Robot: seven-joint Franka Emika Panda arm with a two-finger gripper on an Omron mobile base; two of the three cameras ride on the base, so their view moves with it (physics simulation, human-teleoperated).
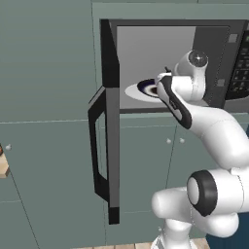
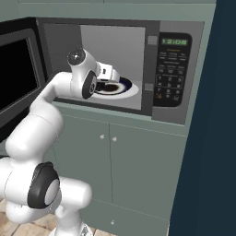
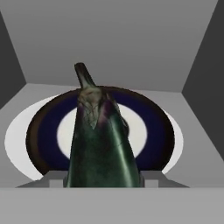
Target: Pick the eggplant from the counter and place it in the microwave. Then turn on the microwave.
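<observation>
While the tool (image 3: 103,177) grips the eggplant (image 3: 101,144) between half-spread fingers, it hangs above the plate (image 3: 159,131) inside the microwave (image 2: 184,69).

The arm (image 1: 214,146) is glossy white, built of fat rounded segments, filling the lower right of the left base view and the lower left of the right base view. Dark grey-black rings band its joints. A black curved strip runs along one link, and a shiny round cap tops the wrist.

microwave (image 1: 221,58): door (image 1: 111,121) swung open | arm reaching inside | plate (image 1: 141,90) in cavity
</observation>
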